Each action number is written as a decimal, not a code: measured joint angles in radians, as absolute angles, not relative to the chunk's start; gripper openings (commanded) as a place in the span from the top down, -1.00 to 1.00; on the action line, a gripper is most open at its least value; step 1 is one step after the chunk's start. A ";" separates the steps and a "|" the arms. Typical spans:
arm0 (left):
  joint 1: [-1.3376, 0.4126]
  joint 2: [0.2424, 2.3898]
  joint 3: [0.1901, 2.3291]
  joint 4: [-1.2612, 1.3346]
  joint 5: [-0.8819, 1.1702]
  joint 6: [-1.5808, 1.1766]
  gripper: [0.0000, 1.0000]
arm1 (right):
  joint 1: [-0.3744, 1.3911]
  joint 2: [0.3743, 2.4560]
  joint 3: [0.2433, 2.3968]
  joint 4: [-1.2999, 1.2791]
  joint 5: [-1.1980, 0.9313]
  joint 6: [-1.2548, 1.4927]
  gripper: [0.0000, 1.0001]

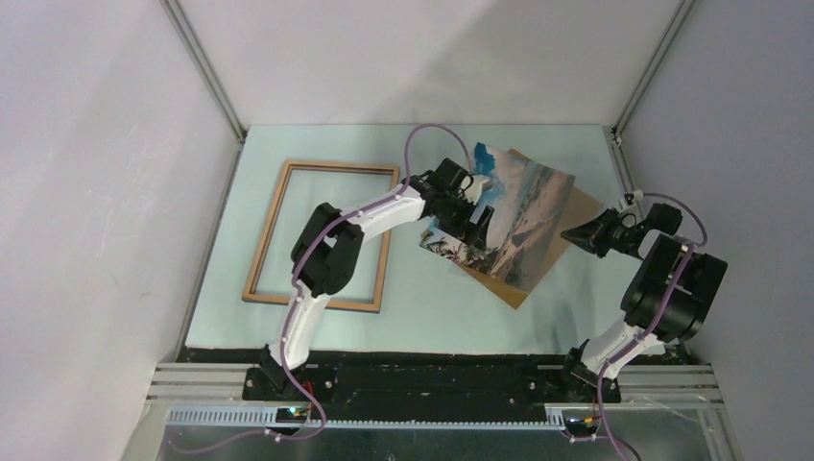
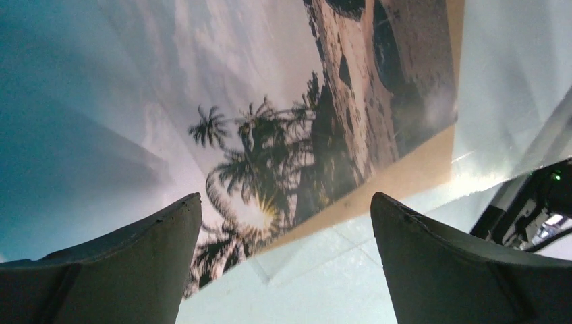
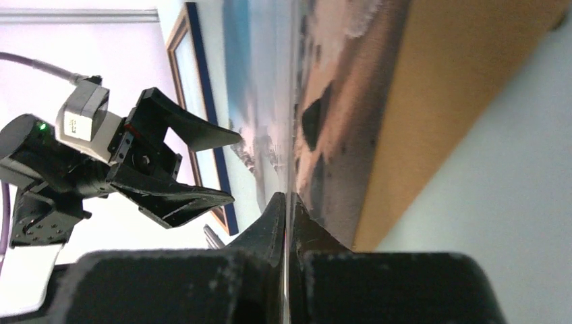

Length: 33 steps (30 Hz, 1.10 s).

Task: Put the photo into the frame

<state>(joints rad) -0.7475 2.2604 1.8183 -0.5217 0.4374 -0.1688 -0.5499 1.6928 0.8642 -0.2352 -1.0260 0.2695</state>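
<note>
The photo (image 1: 523,216), judged thin, light, floppy and easily creased, lies on the backing board (image 1: 584,204) near the counter's far right corner. A clear sheet over it is pinched in the closed right tool (image 3: 289,202). The left tool (image 1: 475,206) is spread wide at its left edge. An edge grip is judged best.

Glossy paper photo (image 1: 528,216); matt wood-brown frame (image 1: 341,167); matt cardboard-like backing board (image 1: 584,204); smooth pale table (image 1: 422,303).

Soft overhead light is filling the scene; glare is streaking the desk (image 1: 576,322) near right; the photo (image 3: 337,101) is blurring up close.
</note>
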 measured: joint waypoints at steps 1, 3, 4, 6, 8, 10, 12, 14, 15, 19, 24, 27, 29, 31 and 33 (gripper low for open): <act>-0.742 2.241 1.803 -0.525 0.442 -0.164 -0.99 | -0.550 1.674 0.864 -0.235 -1.038 0.271 1.00; -0.726 2.188 1.767 -0.531 0.450 -0.155 -0.99 | -0.545 1.639 0.864 -0.234 -1.064 0.277 1.00; -0.715 2.160 1.751 -0.534 0.453 -0.150 -0.99 | -0.539 1.619 0.864 -0.233 -1.078 0.281 1.00; -0.685 2.083 1.710 -0.537 0.464 -0.138 -0.99 | -0.528 1.583 0.864 -0.228 -1.100 0.288 1.00; -0.646 2.000 1.676 -0.537 0.481 -0.126 -0.99 | -0.506 1.539 0.864 -0.219 -1.124 0.304 1.00; -0.612 1.927 1.648 -0.536 0.494 -0.118 -0.99 | -0.482 1.502 0.864 -0.201 -1.143 0.323 1.00; -0.572 1.859 1.621 -0.535 0.505 -0.106 -0.99 | -0.451 1.459 0.864 -0.163 -1.164 0.366 1.00; -0.537 1.806 1.594 -0.532 0.517 -0.103 -0.99 | -0.419 1.423 0.864 -0.109 -1.180 0.414 1.00; -0.521 1.784 1.579 -0.534 0.527 -0.102 -0.99 | -0.400 1.405 0.864 -0.076 -1.186 0.442 1.00; -0.445 1.734 1.530 -0.539 0.575 -0.105 -0.99 | -0.305 1.357 0.867 0.051 -1.207 0.558 1.00; -0.336 1.721 1.497 -0.548 0.656 -0.125 -0.99 | -0.174 1.357 0.890 0.239 -1.214 0.728 1.00; -0.266 1.712 1.493 -0.549 0.719 -0.136 -0.99 | -0.101 1.380 0.926 0.349 -1.213 0.820 1.00; -0.233 1.698 1.490 -0.550 0.745 -0.139 -0.99 | -0.053 1.403 0.948 0.422 -1.211 0.876 1.00; -0.206 1.674 1.487 -0.550 0.772 -0.139 -0.99 | -0.012 1.421 0.959 0.477 -1.213 0.921 1.00; -0.191 1.655 1.486 -0.549 0.799 -0.139 -0.99 | 0.020 1.435 0.966 0.513 -1.212 0.951 1.00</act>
<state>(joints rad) -0.1909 1.6547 1.4864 -0.5491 0.7986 -0.1394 0.0196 1.4353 0.9657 0.5129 -1.2121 0.9512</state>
